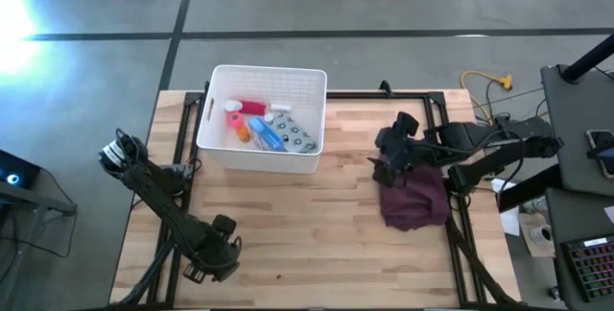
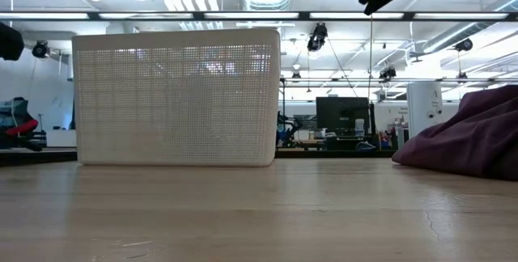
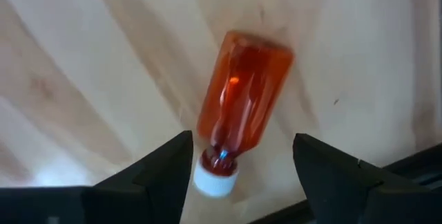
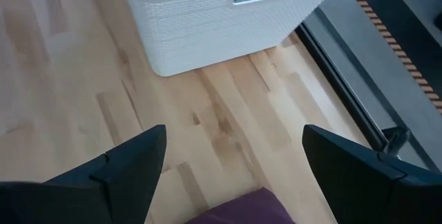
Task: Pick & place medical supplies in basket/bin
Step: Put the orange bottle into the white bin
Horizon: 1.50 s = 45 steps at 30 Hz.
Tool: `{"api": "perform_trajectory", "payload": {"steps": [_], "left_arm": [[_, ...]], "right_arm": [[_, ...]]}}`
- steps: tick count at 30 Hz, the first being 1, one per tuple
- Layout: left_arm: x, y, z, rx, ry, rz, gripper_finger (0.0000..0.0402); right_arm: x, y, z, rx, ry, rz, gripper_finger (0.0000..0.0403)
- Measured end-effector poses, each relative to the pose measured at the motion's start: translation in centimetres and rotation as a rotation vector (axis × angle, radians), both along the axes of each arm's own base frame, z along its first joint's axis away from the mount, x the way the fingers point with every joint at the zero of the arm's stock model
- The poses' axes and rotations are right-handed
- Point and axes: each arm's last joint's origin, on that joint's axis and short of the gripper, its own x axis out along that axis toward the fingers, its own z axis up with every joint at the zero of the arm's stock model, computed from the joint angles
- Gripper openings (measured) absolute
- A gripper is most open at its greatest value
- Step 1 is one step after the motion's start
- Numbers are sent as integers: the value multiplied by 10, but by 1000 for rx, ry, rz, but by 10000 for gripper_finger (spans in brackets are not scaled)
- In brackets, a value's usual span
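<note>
Several items in the tub: the white tub (image 1: 261,119) stands at the far middle-left of the surface (image 1: 326,234) and already holds a red bottle (image 1: 251,107), a pink item (image 1: 233,120), an orange item (image 1: 244,132), a blue-and-white box (image 1: 268,134), a small white piece (image 1: 279,108) and a pale green pack (image 1: 301,139).
One item left out: an orange bottle (image 3: 243,98) with a white cap (image 3: 214,180) lies flat on the wood at the near left, seen only in the left wrist view; in the high view the arm hides it.
Left gripper (image 3: 243,163): above the near-left part of the surface, well apart from the tub, pointing down at the orange bottle. Its jaws are spread, one on each side of the bottle's cap end, and hold nothing.
Right gripper (image 4: 235,156): over the right part of the surface, high above the left edge of the maroon cloth (image 1: 414,202). Its jaws are spread and empty, and it looks toward the tub.
Cloth: heaped at the right, apart from the tub; it is not one of the supplies.
Progress, as I judge it: most of the supplies are placed. The orange bottle is the only loose one I can see.
Left to do: close on the bottle, lift it, carry it to the tub and drop it in.
Doubt: whether anything lies under the cloth cannot be told.
</note>
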Motion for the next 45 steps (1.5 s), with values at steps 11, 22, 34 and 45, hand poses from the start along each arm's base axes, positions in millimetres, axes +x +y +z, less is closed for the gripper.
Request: {"api": "perform_trajectory", "payload": {"steps": [11, 22, 34, 45], "left_arm": [[-5, -4, -16, -6, -70, 0, 285], [-16, 2, -41, 52, -103, 45, 276], [-21, 14, -54, 106, -97, 72, 184], [2, 22, -11, 221, -60, 148, 182]], "right_arm": [[1, -6, 0, 1, -2, -25, 329], [1, -5, -1, 1, -1, -24, 329], [1, -9, -1, 1, 1, -42, 329], [1, -10, -1, -6, 1, -45, 329]]}}
